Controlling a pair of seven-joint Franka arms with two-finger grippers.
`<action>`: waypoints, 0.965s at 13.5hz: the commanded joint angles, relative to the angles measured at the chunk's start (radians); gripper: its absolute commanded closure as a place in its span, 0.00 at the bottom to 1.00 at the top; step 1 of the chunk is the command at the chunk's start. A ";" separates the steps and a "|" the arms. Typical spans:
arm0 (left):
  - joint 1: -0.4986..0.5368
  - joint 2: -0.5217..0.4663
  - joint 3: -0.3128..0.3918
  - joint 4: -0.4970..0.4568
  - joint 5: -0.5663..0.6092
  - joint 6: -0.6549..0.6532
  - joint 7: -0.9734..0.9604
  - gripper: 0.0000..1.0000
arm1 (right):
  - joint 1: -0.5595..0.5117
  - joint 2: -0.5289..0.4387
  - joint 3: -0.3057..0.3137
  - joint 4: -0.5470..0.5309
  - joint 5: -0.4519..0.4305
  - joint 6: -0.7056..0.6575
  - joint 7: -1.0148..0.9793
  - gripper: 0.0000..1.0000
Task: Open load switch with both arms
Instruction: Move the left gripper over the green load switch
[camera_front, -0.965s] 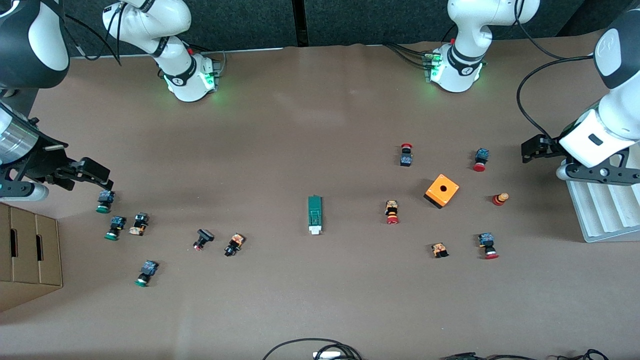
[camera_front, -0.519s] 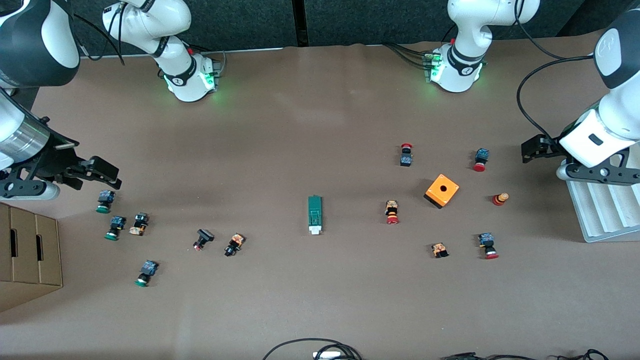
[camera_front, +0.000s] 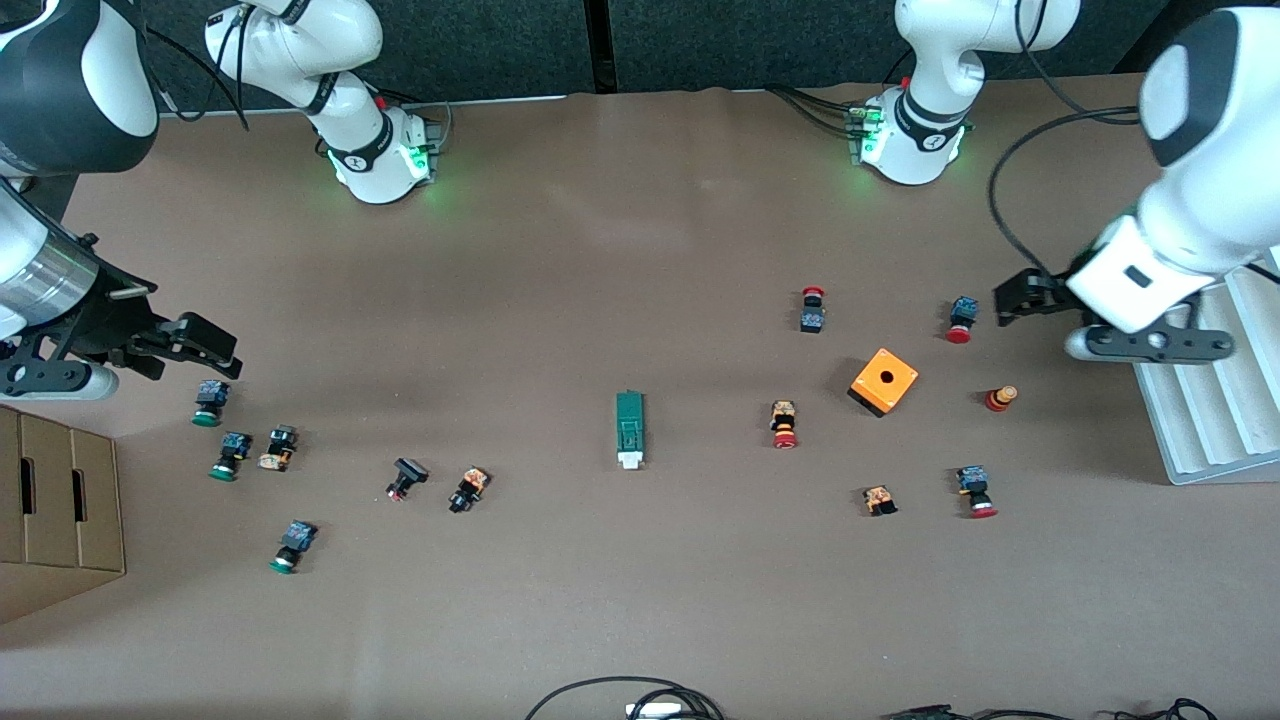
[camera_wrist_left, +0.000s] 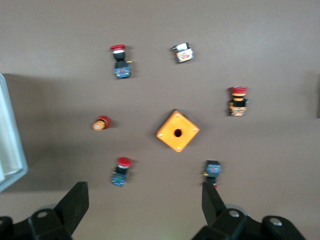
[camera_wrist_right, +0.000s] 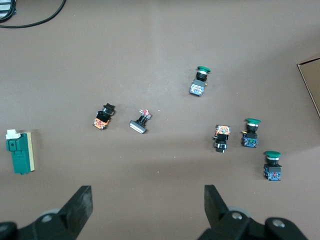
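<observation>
The load switch, a narrow dark-green block with a white tab at the end nearer the front camera, lies flat at mid-table; the right wrist view also shows the load switch. My left gripper hangs open over the table beside a red-capped button, toward the left arm's end. From the left wrist, the left gripper has nothing between its fingers. My right gripper hovers open high above a green-capped button at the right arm's end. The right gripper is likewise empty.
An orange box with a hole sits among several red-capped buttons. Several green-capped buttons lie toward the right arm's end. A white ridged tray and a cardboard box stand at the table's two ends. Cables lie at the front edge.
The left arm has swung from beside the white tray toward the middle of the table. The right gripper shifted slightly inward a second ago and has since held still. Both stay open.
</observation>
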 joint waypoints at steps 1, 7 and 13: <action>-0.013 0.006 -0.082 0.035 -0.013 -0.012 -0.147 0.00 | 0.002 -0.001 -0.001 0.009 -0.015 0.030 0.014 0.00; -0.016 0.048 -0.280 0.031 -0.032 0.140 -0.417 0.00 | -0.002 -0.002 -0.002 0.009 -0.009 0.033 0.016 0.00; -0.094 0.148 -0.423 0.035 0.112 0.304 -0.722 0.00 | -0.006 0.002 -0.007 0.007 -0.011 0.022 0.014 0.00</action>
